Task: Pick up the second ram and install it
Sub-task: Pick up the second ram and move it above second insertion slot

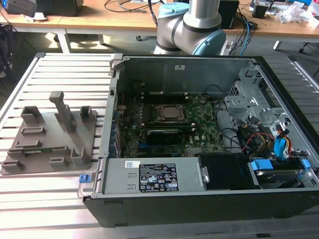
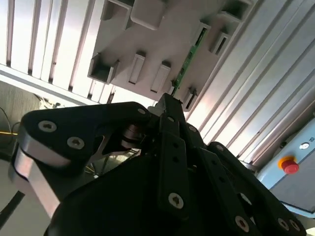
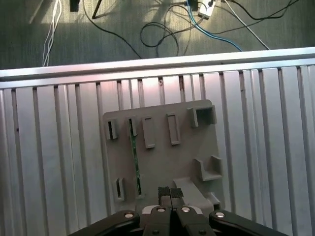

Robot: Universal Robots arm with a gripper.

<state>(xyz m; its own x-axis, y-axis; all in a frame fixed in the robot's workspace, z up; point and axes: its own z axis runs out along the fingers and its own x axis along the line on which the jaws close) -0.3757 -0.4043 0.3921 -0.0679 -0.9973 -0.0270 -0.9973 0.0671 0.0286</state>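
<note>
The second ram (image 3: 134, 157) is a thin green stick standing on edge in a slot of the grey tray (image 3: 197, 137); in the second wrist view the ram (image 2: 189, 54) lies along the tray (image 2: 147, 19). My gripper (image 3: 170, 191) hangs well above the tray, beside the ram's line and not touching it. Its black fingertips (image 2: 170, 101) are pressed together, shut with nothing between them. In the exterior view the tray (image 1: 60, 149) rests on the slatted table at the exterior view's left, beside the open computer case with the green motherboard (image 1: 164, 122).
The case's raised walls (image 1: 114, 64) and metal drive cage (image 1: 249, 104) surround the board. Upright posts (image 1: 62, 109) stand on the tray. Cables (image 3: 162, 29) lie on the floor beyond the table edge. A red stop button (image 2: 290, 166) sits at the table's side.
</note>
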